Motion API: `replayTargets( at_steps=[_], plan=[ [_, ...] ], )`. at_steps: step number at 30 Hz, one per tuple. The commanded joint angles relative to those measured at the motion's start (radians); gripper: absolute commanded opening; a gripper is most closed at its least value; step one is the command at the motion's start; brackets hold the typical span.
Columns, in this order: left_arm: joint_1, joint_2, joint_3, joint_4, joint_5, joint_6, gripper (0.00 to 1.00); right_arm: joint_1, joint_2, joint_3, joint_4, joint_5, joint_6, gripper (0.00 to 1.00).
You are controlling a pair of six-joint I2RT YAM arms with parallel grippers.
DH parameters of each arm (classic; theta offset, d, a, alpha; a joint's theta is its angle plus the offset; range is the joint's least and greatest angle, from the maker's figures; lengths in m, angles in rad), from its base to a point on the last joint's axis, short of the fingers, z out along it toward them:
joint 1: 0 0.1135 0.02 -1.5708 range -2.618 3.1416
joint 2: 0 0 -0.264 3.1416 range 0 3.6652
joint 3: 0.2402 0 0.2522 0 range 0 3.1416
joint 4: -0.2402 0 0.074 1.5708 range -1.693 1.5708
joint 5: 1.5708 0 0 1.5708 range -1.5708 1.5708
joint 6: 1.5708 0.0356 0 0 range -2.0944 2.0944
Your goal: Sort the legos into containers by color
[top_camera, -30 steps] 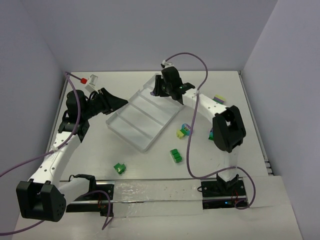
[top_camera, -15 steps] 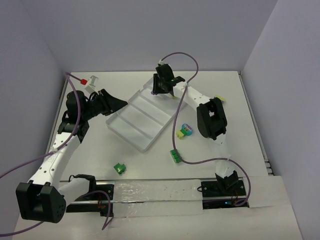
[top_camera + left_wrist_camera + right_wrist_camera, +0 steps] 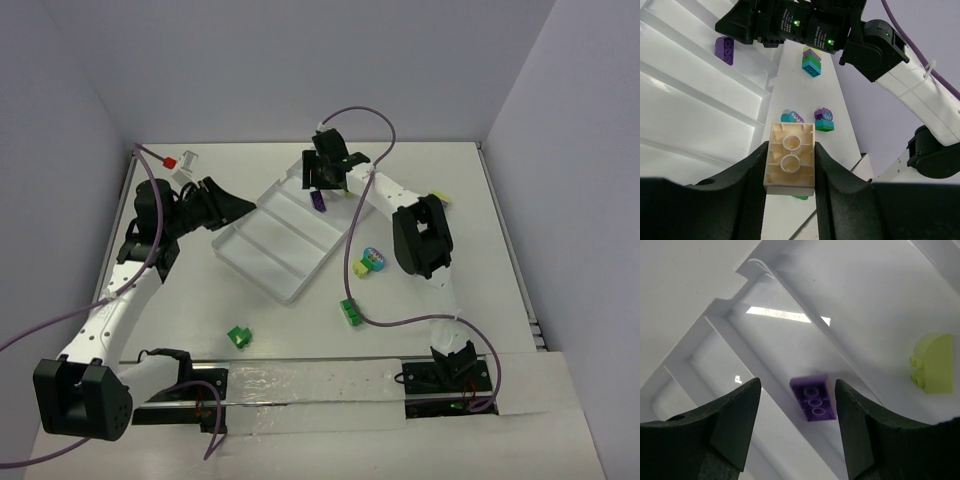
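White tabletop (image 3: pixel 290 335), boxed in by pale walls (image 3: pixel 300 60), carries a clear tray (image 3: pixel 275 255) set at a slant between the two arms. Just beside the tray's left side, the left claw (image 3: pixel 790 150) is clamped tight on a cream brick (image 3: pixel 789 165) whose hollow underside faces its camera. Over the tray's far end, the right claw (image 3: pixel 796 387) hovers with its fingers spread wide, gripping nothing. Directly beneath it a purple brick (image 3: pixel 814 399) is in one tray compartment, clear of both fingers; whether it has landed I cannot tell. Beside that claw, in the tray's end compartment, lies a yellow-green brick (image 3: pixel 932 362). Well apart from both claws, nearer the arm bases, sit a mixed-colour clump (image 3: pixel 370 260), a green brick (image 3: pixel 350 312) and a second green brick (image 3: pixel 238 336).
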Motion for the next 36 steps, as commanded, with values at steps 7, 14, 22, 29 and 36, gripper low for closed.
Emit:
replayTargets(
  at_steps=[7,14,22,29,36],
  plan=[
    [-0.041,0.130,0.141,-0.068,-0.126,0.019,0.00,-0.011,-0.334,-0.177,0.039,0.020,-0.046,0.70],
    [-0.108,0.354,0.268,-0.119,-0.296,-0.018,0.00,-0.028,-0.595,-0.462,0.100,0.039,-0.040,0.77],
    [-0.195,0.620,0.481,-0.186,-0.541,-0.061,0.00,-0.057,-0.819,-0.786,0.233,0.005,0.059,0.77],
    [-0.249,0.809,0.658,-0.272,-0.708,-0.090,0.00,-0.060,-0.927,-0.922,0.239,0.029,0.055,0.78],
    [-0.306,0.945,0.772,-0.366,-0.853,-0.118,0.00,-0.065,-0.980,-0.968,0.224,0.059,0.047,0.78]
  ],
)
